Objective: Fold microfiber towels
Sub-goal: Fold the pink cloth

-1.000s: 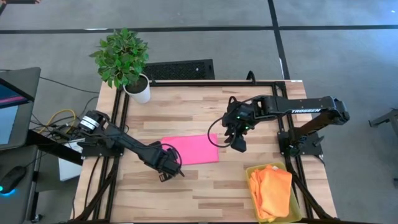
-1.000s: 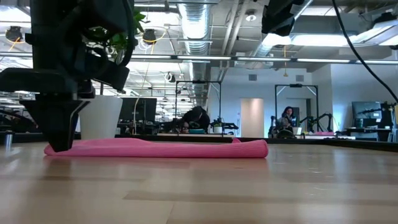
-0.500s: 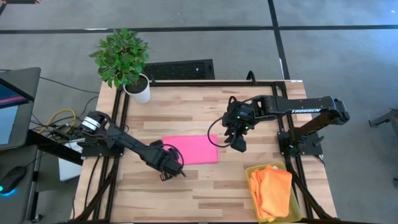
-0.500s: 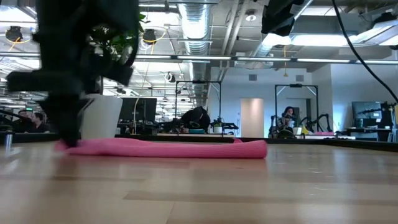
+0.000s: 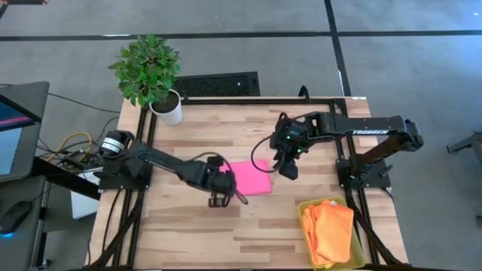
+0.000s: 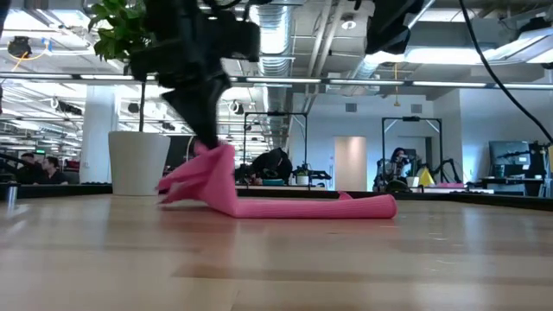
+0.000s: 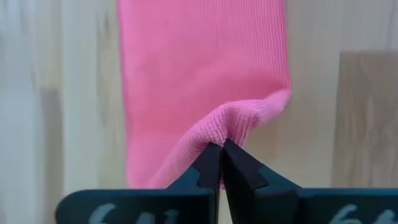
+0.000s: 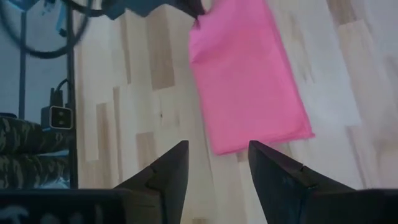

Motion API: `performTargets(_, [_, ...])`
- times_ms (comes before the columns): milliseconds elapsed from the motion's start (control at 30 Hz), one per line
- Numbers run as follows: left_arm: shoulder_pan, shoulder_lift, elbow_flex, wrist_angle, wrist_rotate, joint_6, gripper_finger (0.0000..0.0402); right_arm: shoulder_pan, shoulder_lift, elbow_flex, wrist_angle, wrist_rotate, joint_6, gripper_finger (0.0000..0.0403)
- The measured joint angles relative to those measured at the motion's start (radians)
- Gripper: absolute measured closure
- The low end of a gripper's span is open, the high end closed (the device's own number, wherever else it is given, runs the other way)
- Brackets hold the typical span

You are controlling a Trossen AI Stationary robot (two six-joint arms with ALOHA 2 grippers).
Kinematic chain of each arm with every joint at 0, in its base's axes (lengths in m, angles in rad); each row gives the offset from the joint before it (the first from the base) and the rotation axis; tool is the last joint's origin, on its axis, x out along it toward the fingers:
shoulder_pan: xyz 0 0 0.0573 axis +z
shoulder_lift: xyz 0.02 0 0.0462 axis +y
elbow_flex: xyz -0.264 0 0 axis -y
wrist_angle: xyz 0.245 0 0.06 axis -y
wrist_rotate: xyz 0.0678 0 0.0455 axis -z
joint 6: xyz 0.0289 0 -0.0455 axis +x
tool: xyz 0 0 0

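The left gripper point(image 7: 221, 163) pinches tight one end of the soft pink cloth towel point(image 5: 252, 178), lifting it. The right gripper point(image 8: 217, 163) hangs open above the wooden table point(image 5: 301, 226), holding nothing.

Soft pink microfiber towel point(image 7: 205, 74), finely ribbed knit, matt, bunched where pinched. Pale wooden counter point(image 5: 226, 233) of butcher-block strips, smooth with a faint sheen. Matt black plastic fingers point(image 7: 208, 168) on left gripper point(image 7: 221, 149); same dull black on right gripper point(image 8: 217, 165). Orange towels point(image 5: 328, 229), soft matt cloth, inside translucent yellow plastic bin point(image 5: 358, 252). Glossy white plant pot point(image 5: 167, 108). Black metal frame point(image 5: 354, 218) along counter edges.
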Motion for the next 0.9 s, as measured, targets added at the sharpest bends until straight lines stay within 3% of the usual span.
performTargets(433, [0.095, 0.0, 0.015, 0.296, 0.052, 0.26, 0.0401, -0.075, -0.072, 0.0, -0.057, 0.002, -0.046, 0.0214])
performTargets(633, [0.101, 0.085, 0.032, 0.44, 0.068, 0.36, 0.0401, -0.075, -0.101, 0.001, -0.051, 0.008, -0.045, 0.0214])
performTargets(900, [0.104, 0.211, 0.183, 0.404, 0.035, 0.49, 0.0401, -0.075, -0.138, 0.0, -0.055, 0.017, -0.045, 0.0214])
